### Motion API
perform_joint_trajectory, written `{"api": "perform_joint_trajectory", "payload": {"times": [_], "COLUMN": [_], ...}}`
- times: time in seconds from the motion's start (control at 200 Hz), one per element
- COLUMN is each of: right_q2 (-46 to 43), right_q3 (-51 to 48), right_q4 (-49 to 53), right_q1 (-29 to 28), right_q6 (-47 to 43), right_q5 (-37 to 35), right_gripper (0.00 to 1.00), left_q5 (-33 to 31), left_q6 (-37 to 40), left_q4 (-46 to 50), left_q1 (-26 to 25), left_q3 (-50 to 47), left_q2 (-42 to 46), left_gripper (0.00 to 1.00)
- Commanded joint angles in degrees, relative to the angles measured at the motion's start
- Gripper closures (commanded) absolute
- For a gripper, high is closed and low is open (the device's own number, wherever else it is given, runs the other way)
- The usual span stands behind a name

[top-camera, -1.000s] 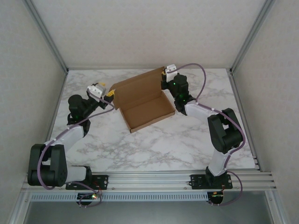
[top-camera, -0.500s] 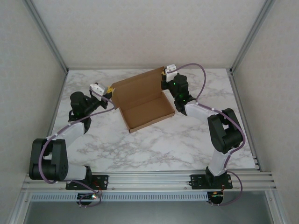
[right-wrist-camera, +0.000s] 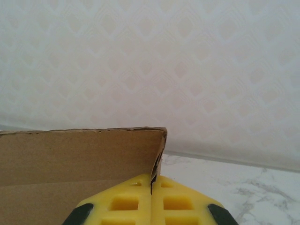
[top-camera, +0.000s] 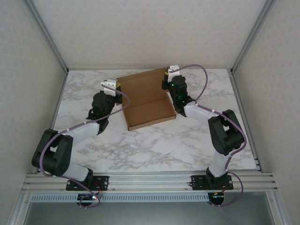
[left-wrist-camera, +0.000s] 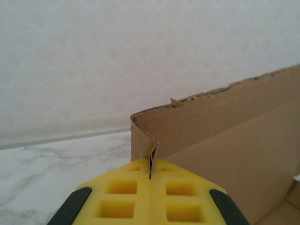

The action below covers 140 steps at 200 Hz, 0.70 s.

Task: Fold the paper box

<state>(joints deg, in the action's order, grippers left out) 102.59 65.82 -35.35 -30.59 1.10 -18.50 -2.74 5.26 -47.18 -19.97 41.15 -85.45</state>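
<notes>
The paper box [top-camera: 149, 104] is a shallow brown cardboard tray in the middle of the marble table, its lid panel standing up along the far side. My left gripper [top-camera: 120, 87] is at the box's far left corner. In the left wrist view its yellow fingers [left-wrist-camera: 122, 197] are shut on a thin side flap of the paper box [left-wrist-camera: 225, 136]. My right gripper [top-camera: 165, 75] is at the far right corner. Seen from the right wrist, the right gripper [right-wrist-camera: 151, 180] is shut on the end flap of the paper box [right-wrist-camera: 70, 157].
The marble table [top-camera: 187, 140] is ringed by pale patterned walls and aluminium frame posts [top-camera: 47, 35]. A metal rail [top-camera: 150, 179] carrying both arm bases runs along the near edge. Open tabletop lies in front of the box.
My left arm swung right to the box's far left corner and its gripper went from open to shut on the side flap. The box turned slightly. The right gripper kept its grip.
</notes>
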Motion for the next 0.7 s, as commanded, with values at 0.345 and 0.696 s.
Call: {"api": "perform_joint_trajectory", "payload": {"times": [0.345,0.696], "right_q2": [-2.04,-8.25], "right_q3": [-1.79,-6.40], "right_q4": [2.31,0.38], "right_q1": [-3.63,-0.49], "right_q6": [4.82,1.35], "right_q5": [-5.79,2.12], "right_gripper": [0.91,0.50], "left_q5": [-14.80,-11.00], "left_q6": [-2.28,-1.05], "left_q4": [0.83,-2.04], "left_q1": [-6.37,-5.32], "left_q3": [3.57,0.30], "left_q2": [-5.41,-1.73], "left_gripper": [0.89,0.52]}}
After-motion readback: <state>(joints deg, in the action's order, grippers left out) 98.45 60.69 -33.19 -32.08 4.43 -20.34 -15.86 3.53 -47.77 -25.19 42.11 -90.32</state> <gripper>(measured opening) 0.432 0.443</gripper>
